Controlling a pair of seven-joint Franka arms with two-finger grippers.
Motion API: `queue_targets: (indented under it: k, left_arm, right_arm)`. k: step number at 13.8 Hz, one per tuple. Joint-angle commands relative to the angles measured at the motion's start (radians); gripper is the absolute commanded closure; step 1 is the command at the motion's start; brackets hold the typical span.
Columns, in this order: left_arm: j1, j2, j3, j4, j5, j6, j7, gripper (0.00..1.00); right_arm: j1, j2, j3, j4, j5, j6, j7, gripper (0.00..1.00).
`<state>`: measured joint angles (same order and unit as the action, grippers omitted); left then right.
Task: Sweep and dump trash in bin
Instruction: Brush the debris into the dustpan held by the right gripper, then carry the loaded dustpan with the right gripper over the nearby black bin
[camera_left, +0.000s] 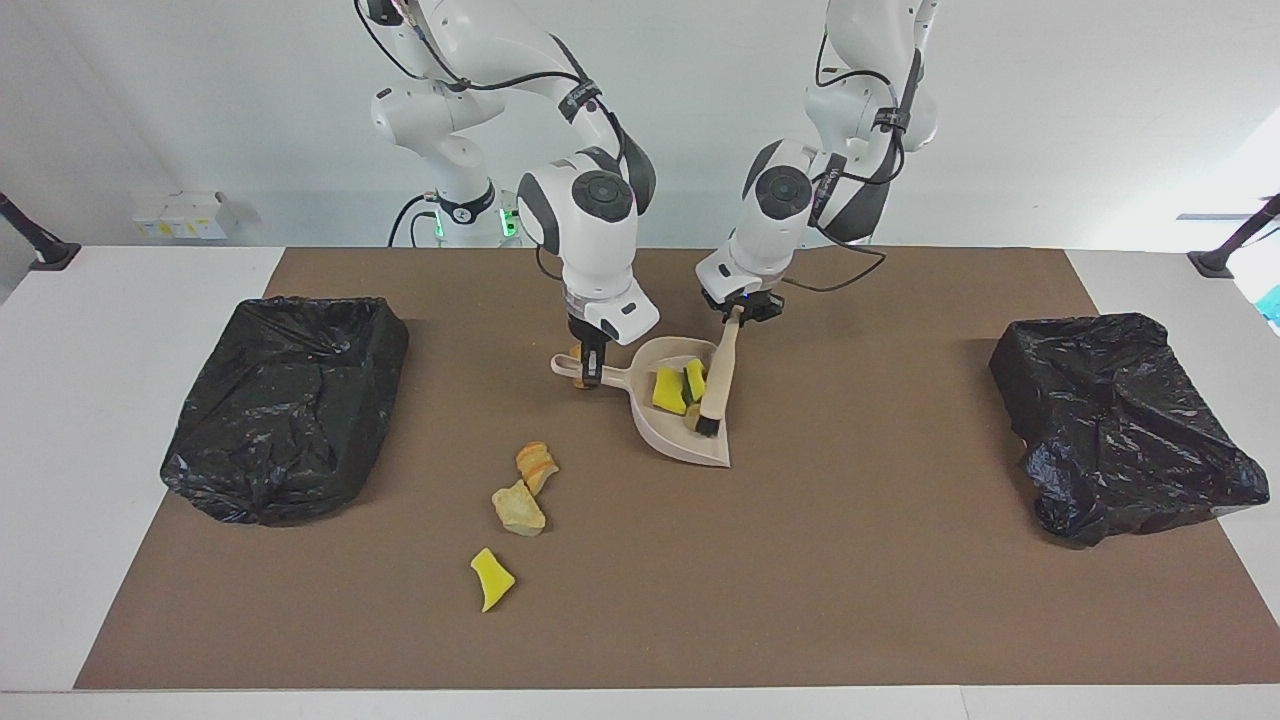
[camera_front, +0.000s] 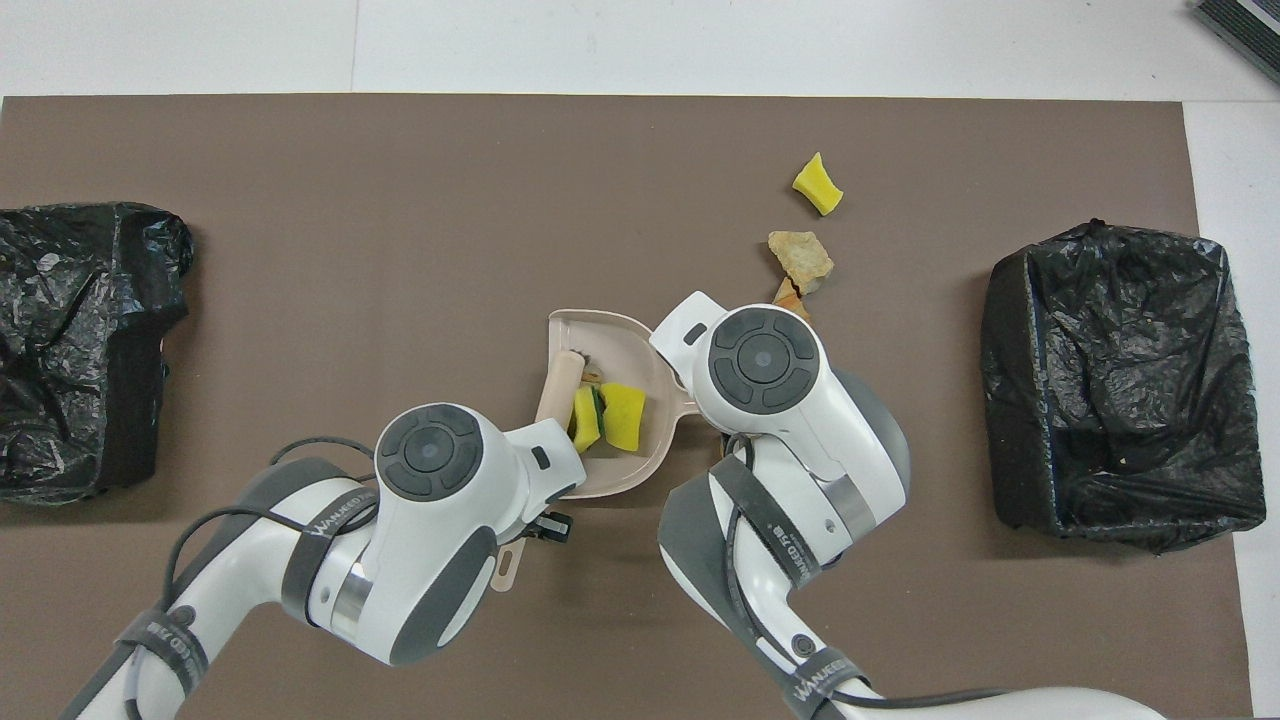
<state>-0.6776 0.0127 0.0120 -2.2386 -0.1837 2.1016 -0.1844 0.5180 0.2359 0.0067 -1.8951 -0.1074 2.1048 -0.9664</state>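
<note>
The left gripper (camera_left: 738, 312) was clamped tight on the handle of the beige brush (camera_left: 717, 378), whose bristled head rested inside the beige dustpan (camera_left: 670, 432). The right gripper (camera_left: 592, 368) was closed on the dustpan's handle, holding the pan flat on the mat with its open mouth toward the left arm's end of the table.

In the pan, pressed against the brush, lay three pieces of the trash: a yellow sponge piece (camera_left: 667, 391), a green-backed sponge piece (camera_left: 693, 380) and a tan lump (camera_front: 592, 377) mostly hidden between the brush and the sponges. A small orange scrap (camera_left: 575, 354) showed just beside the dustpan handle, half hidden by the right gripper.

The rest of the trash lay on the brown mat (camera_left: 860, 560), toward the right arm's end and farther from the robots than the dustpan: an orange bread-like lump (camera_left: 536, 466) touching a tan rocky lump (camera_left: 518, 509), and farther out a lone yellow sponge scrap (camera_left: 491, 577).

The mat covered most of a white table (camera_left: 90, 400). A bin lined with a black bag (camera_left: 287, 405) stood at the right arm's end, and a second black-bagged bin (camera_left: 1120, 425) at the left arm's end; I could not tell what either held. A plain white wall (camera_left: 1100, 120) rose past the arm bases.
</note>
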Motion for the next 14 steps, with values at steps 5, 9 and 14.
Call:
queue_targets:
  k: [5,9,14]
  left_arm:
    - [-0.025,-0.028,0.008,0.077,-0.028,-0.141,-0.126,1.0]
    - [-0.02,-0.104,0.014,0.126,-0.026,-0.211,-0.254,1.0]
    - [-0.033,-0.171,0.008,0.116,-0.014,-0.31,-0.378,1.0]
  right_arm:
    - [-0.001,0.002,0.006,-0.007,-0.02,0.0,-0.005,1.0]
    - [-0.01,0.002,0.006,-0.007,-0.014,-0.002,-0.003,1.0]
    - [-0.055,-0.013,0.006,0.008,0.012,-0.003,-0.015,1.0]
